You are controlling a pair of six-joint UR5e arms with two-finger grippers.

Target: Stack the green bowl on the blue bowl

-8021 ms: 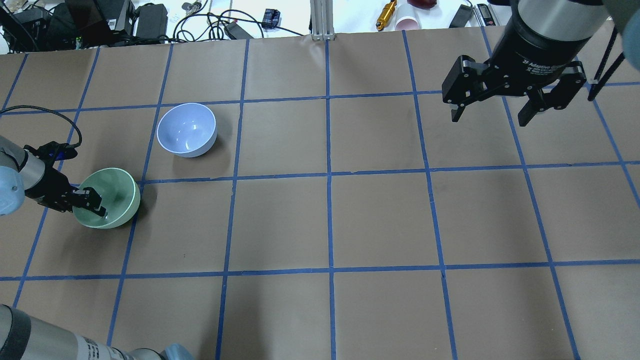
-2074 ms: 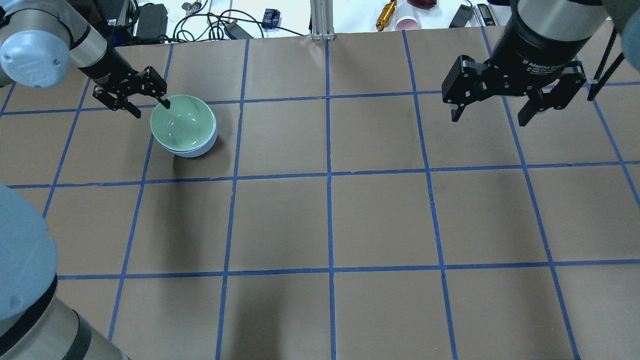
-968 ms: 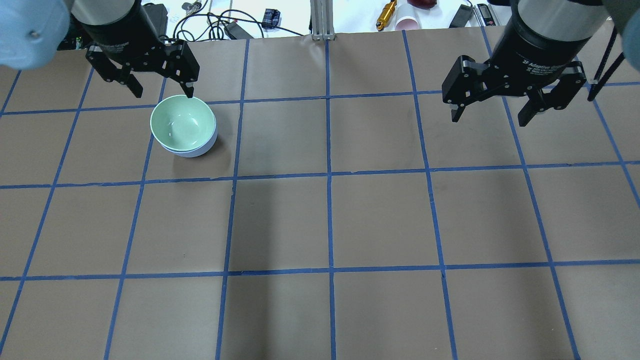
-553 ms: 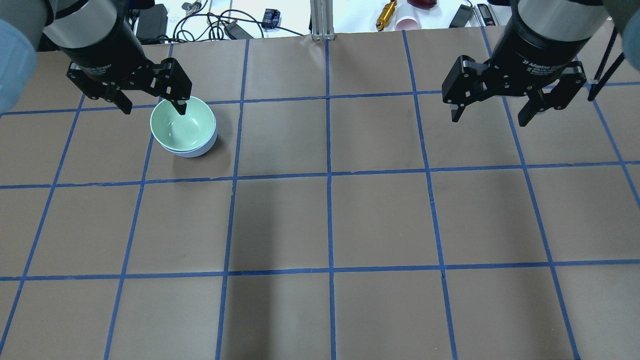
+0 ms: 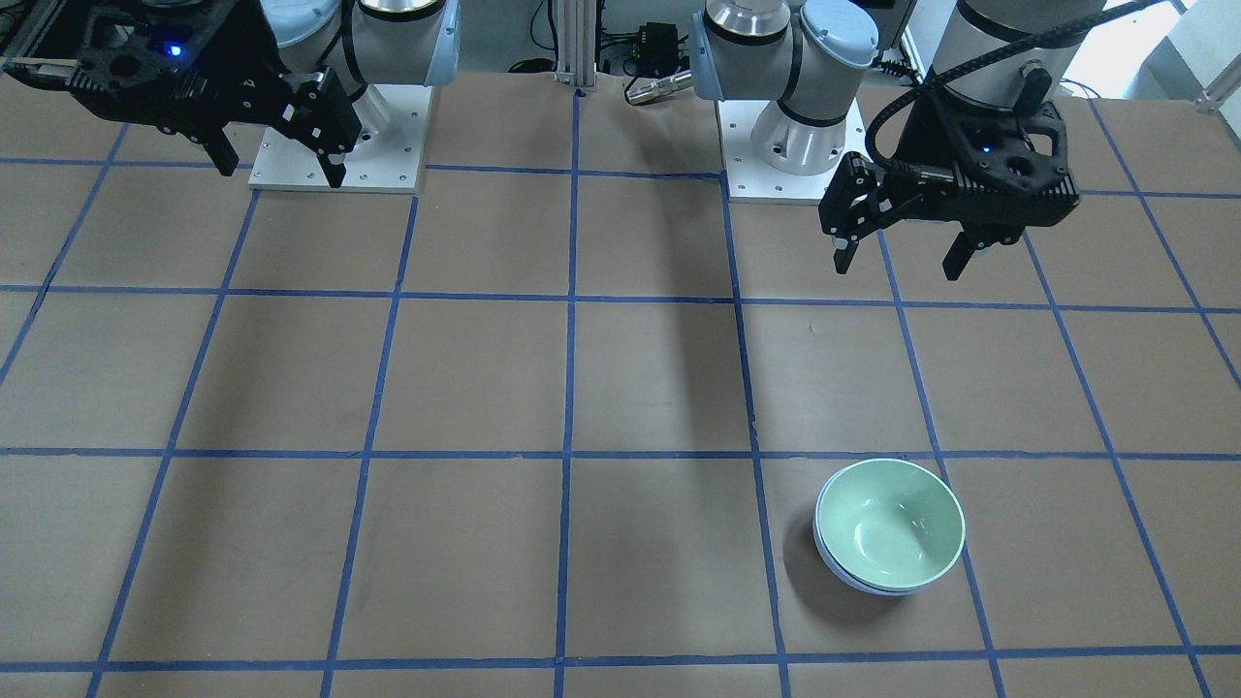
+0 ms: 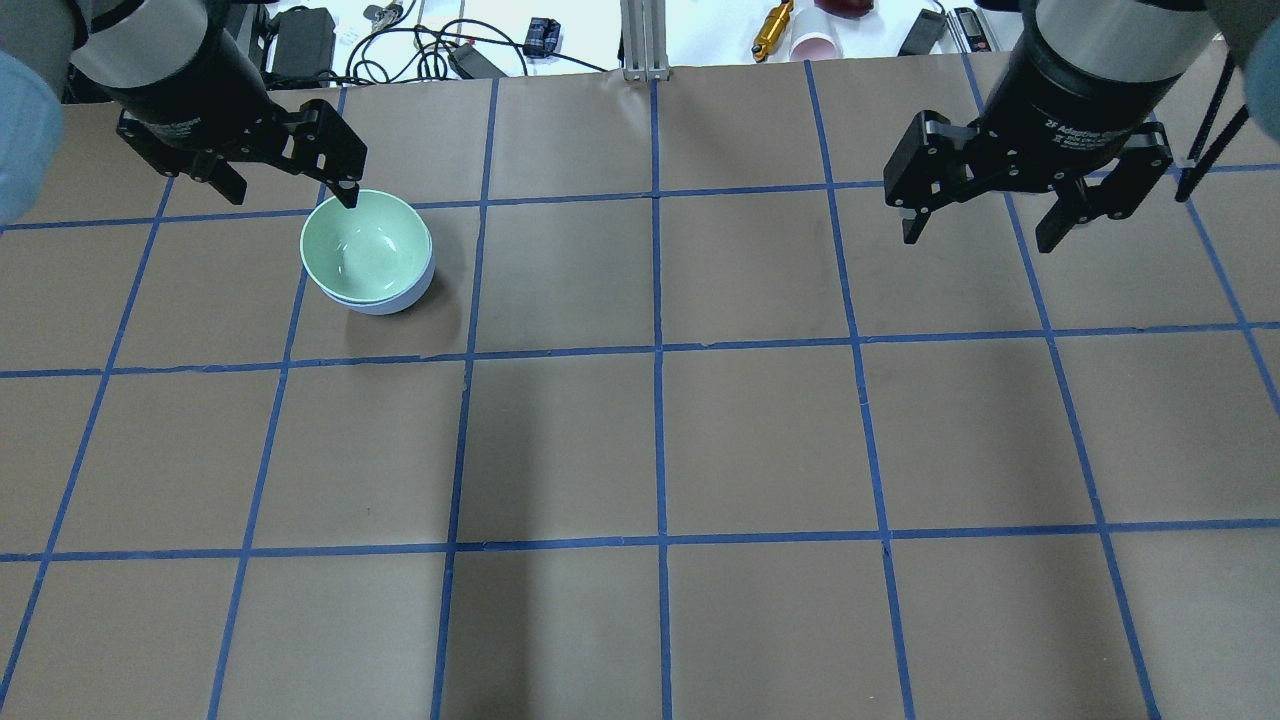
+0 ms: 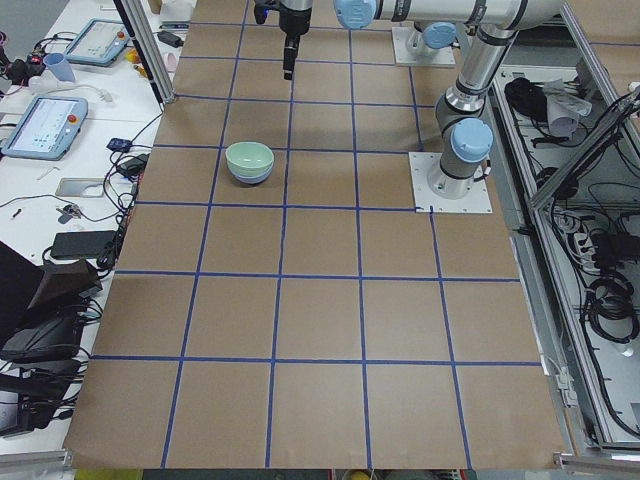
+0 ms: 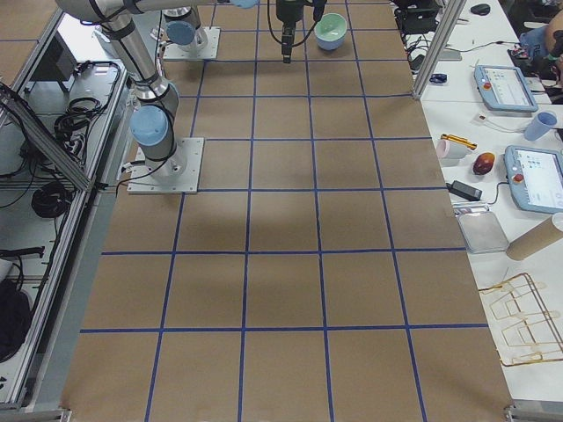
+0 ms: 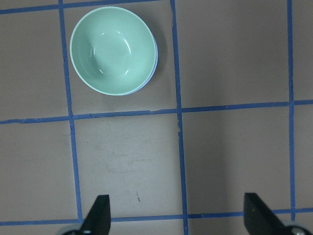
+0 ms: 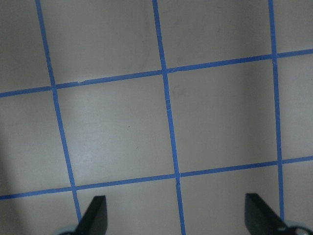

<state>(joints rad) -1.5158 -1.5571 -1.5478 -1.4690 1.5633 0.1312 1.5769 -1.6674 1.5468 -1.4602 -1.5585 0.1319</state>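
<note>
The green bowl [image 6: 366, 248] sits nested upright inside the blue bowl [image 6: 388, 304], of which only a lavender sliver shows under the green rim. The stack stands on the brown table, far left in the overhead view. It also shows in the front view [image 5: 890, 523] and the left wrist view [image 9: 112, 49]. My left gripper [image 6: 292, 197] is open and empty. It hangs high above the table, on the robot's side of the stack, clear of the bowls. My right gripper [image 6: 977, 240] is open and empty, high over the far right of the table.
The table is brown paper with a blue tape grid [image 6: 657, 345]. Beyond its far edge lie cables and power bricks [image 6: 300, 40], a yellow tool [image 6: 772, 28] and a pink cup [image 6: 815, 45]. Tablets [image 8: 506, 86] lie on the side table.
The left gripper carried the green bowl from the left into the blue bowl, let go and rose. Since 0.6 s ago it has drifted slightly left. The right arm has not moved.
</note>
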